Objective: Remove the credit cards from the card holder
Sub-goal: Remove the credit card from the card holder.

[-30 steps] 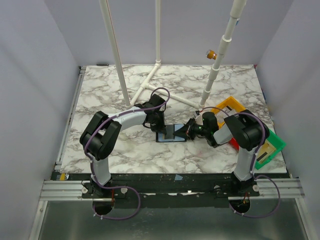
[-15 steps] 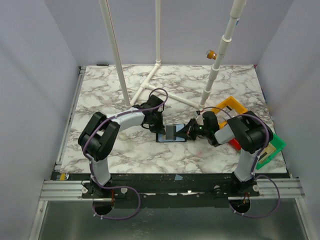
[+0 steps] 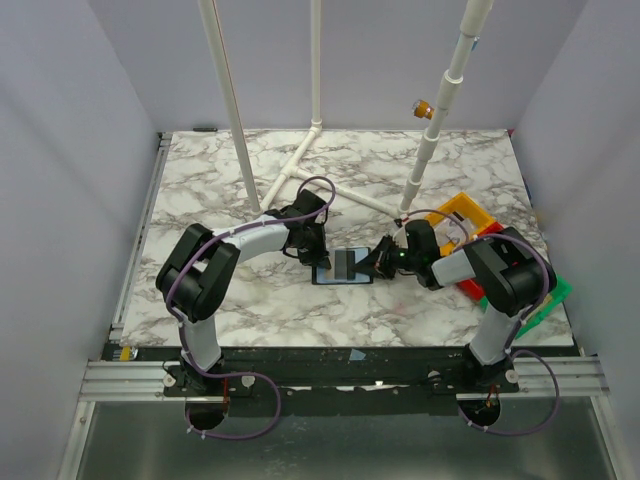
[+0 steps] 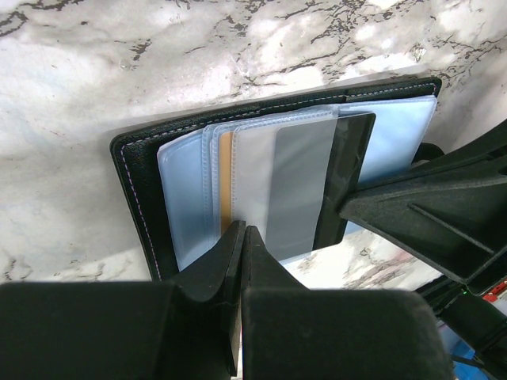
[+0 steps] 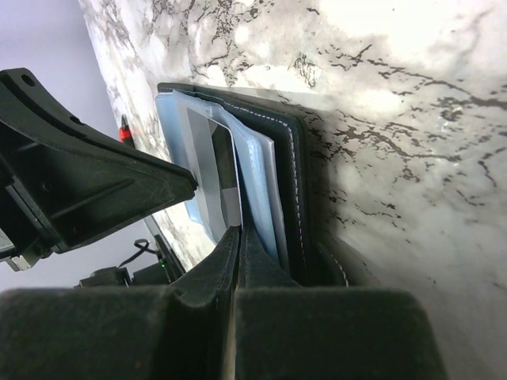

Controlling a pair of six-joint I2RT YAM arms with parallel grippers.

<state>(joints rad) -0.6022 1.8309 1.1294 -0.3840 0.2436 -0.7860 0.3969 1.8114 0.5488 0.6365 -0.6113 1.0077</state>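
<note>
The card holder point(image 3: 345, 266) lies opened out flat near the middle of the marble table point(image 3: 250, 300), inside facing up. Its cover is black leather with pale stitching along the rim point(image 4: 135, 182). Inside, clear pale blue sleeves point(image 4: 186, 198) overlap one another like pages. A tan card point(image 4: 226, 178) shows only as a narrow strip between two sleeves (the rest of it is covered). A black card point(image 4: 297, 190) sits partly inside a clear sleeve across the middle of the holder, its bare part sticking out as a dark strip.
</note>
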